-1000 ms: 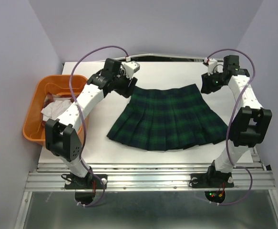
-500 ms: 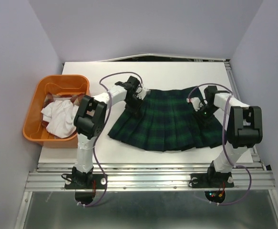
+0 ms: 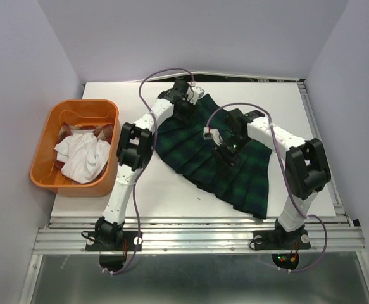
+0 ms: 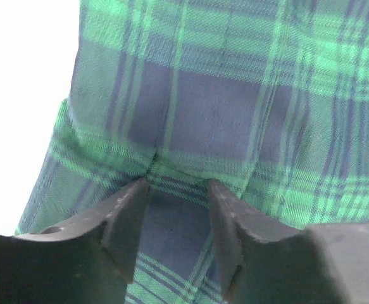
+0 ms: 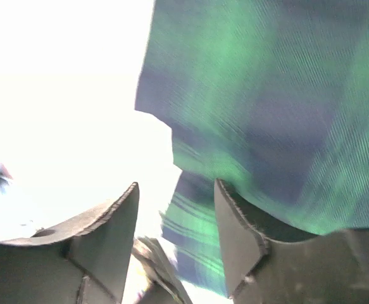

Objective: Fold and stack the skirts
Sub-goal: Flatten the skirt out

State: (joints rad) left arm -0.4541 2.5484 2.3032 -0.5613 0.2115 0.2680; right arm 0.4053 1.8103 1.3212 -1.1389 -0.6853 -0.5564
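- I am on the fold of the first piece. The dark green-navy plaid cloth skirt lies on the white worktop, under and between both claws, and nothing is stacked yet.
- My left claw is down on the skirt's far-left end. Its jaws stand partway apart and are opening, with a puckered ridge of plaid beneath the tips, so I judge it not to be grasping the skirt.
- My right claw sits over the middle of the skirt, to the near right of the left claw. Its wrist view is smeared. Plaid lies between and beyond the jaws, with a cloth edge and bright worktop off to the claw's left. I cannot tell whether it grips the cloth or merely rests there.
- The skirt's long axis runs diagonally. It goes from the left claw at the far-left end, under the right claw, to an edge well past it at the near right. I take the long pleated edge for the hem, facing near-left, though I cannot be sure.
- The next move, as I judge it, is to bring one side over the other along that axis. The left claw's end should be pinned so the cloth does not drag, and then the fold needs flattening.
- The plain white cloth skirt and a bit of the red-and-tan plaid cloth skirt sit in the orange plastic basket, well off to the left of the left claw. They come afterwards.
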